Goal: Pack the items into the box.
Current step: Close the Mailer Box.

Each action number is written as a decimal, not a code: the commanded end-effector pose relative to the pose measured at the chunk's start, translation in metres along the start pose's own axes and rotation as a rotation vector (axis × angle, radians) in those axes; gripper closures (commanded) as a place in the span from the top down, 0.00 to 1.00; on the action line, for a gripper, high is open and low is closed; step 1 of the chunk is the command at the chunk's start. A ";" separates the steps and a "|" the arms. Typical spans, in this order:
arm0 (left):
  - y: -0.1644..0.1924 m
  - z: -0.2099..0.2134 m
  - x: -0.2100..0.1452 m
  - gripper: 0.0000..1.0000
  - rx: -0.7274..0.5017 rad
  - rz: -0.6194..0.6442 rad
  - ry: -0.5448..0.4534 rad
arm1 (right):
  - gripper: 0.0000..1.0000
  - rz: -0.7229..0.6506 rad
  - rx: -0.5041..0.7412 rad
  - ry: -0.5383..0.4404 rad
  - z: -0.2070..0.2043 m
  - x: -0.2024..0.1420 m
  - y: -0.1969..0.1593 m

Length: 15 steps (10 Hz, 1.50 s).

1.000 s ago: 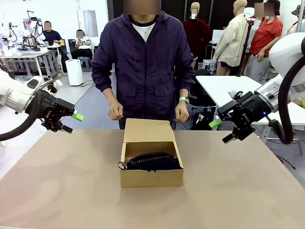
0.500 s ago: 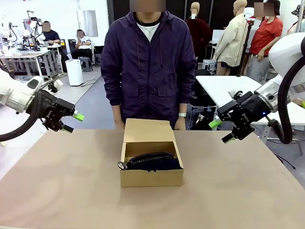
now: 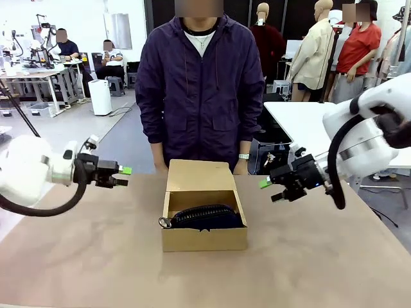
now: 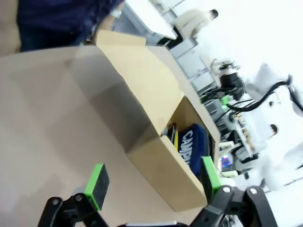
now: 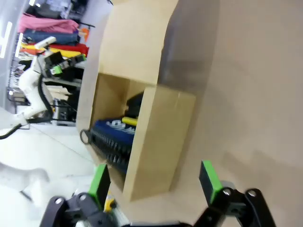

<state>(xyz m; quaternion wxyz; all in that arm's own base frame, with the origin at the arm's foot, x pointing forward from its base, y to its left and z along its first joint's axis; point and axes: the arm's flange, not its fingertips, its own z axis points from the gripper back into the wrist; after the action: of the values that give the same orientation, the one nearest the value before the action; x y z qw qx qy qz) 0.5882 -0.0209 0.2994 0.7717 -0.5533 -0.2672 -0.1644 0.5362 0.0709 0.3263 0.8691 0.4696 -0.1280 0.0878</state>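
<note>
Box (image 3: 204, 240) sits on the near middle of the worktop (image 3: 77, 256): brown cardboard, open side up, so either arm can reach in from its own flank. Inside, the navy pouch (image 3: 205, 217) lies lengthwise and fills most of the opening. Zipper teeth run along its top, and its pull ring (image 3: 165, 222) pokes out over the left front corner. On the right wrist camera I make out a yellow strip, the utility knife (image 5: 130, 121), tucked on the far side of the pouch. A dark shape (image 5: 137, 100) beside it may be the stapler; cannot confirm. Judgement: packing looks done bar the lid. Left gripper (image 3: 123, 176) and right gripper (image 3: 270, 190) hover one each side of the box, apart from it, both released and empty, fingers aimed inward. Lid flap (image 3: 199, 175) is hinged back at the far edge, keeping the opening clear. Person (image 3: 198, 90) stands behind it, arms down.
</note>
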 end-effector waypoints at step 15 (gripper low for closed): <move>0.084 -0.119 0.059 1.00 -0.163 -0.114 -0.134 | 1.00 0.066 0.424 -0.238 -0.124 0.114 -0.062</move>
<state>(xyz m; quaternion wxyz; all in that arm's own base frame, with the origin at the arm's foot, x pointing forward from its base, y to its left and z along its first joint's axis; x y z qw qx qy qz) 0.7010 -0.1060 0.2370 0.6941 -0.5908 -0.3659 -0.1881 0.6767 0.1454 0.2487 0.7445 0.6256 -0.2161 0.0879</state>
